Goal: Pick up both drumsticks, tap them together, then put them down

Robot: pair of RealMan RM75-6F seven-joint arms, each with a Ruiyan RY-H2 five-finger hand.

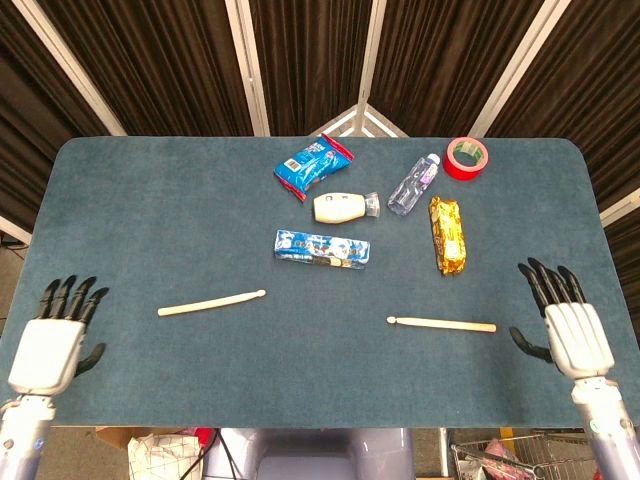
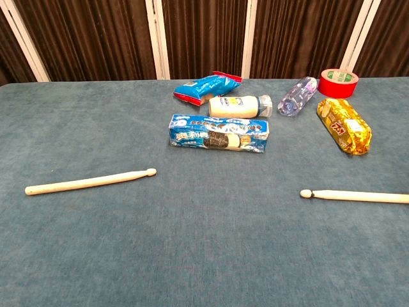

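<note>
Two pale wooden drumsticks lie flat on the blue table. The left drumstick (image 1: 211, 302) (image 2: 89, 181) lies at the front left, tip pointing right. The right drumstick (image 1: 441, 323) (image 2: 355, 196) lies at the front right, tip pointing left. My left hand (image 1: 55, 340) hovers at the table's front left corner, fingers spread, well left of its stick and holding nothing. My right hand (image 1: 570, 325) is at the front right edge, fingers spread, right of its stick and empty. Neither hand shows in the chest view.
Behind the sticks lie a blue cookie box (image 1: 323, 249), a blue snack bag (image 1: 313, 165), a small white bottle (image 1: 344, 207), a clear water bottle (image 1: 413, 184), a gold wrapped bar (image 1: 449, 234) and a red tape roll (image 1: 465, 157). Dark curtains back the table (image 1: 150, 210).
</note>
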